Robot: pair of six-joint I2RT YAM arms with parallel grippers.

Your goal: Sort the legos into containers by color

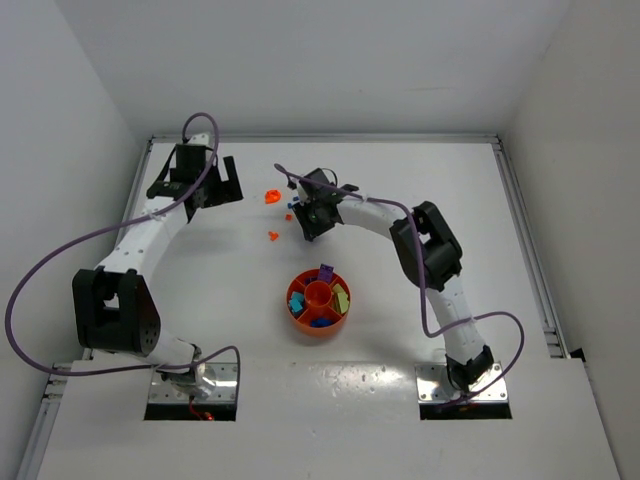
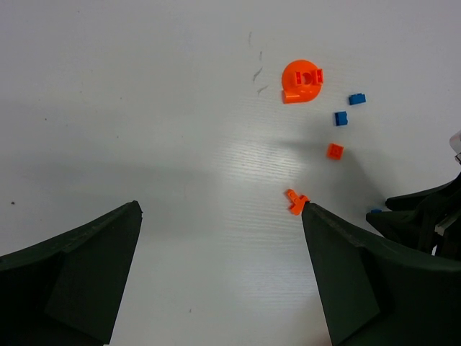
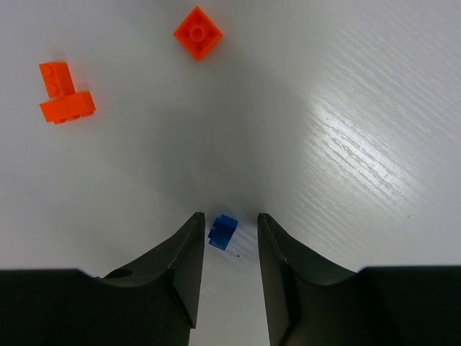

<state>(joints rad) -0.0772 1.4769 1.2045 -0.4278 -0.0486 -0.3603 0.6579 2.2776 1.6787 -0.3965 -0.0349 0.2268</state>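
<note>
Nearest the arm bases, the round orange tray [image 1: 318, 331] sits on the white table [image 1: 420, 180], between the two arms. Its wedge sections hold a purple brick [image 1: 326, 272] on the far side, a yellow-green brick [image 1: 341, 297] on the right and blue pieces [image 1: 320, 322] on the near side.

Beyond the tray, loose legos lie on the table. The right gripper [image 3: 230, 216] is low over the surface, its jaws partly spread and straddling a small blue brick [image 3: 222, 231]. The brick lies just beside one finger, with a sliver of table showing between it and the other, so it is not pinched. Past the fingertips lie an orange L-shaped piece [image 3: 65, 97] made of two joined bricks and an orange square brick [image 3: 197, 32], set apart from each other.

Farther out on the left, the left gripper [image 2: 220, 209] is held above the table with its jaws spread wide, holding nothing. Its wrist view shows a round orange piece [image 2: 301, 79] farthest off, with a pair of blue bricks [image 2: 341, 118] just beside it.
</note>
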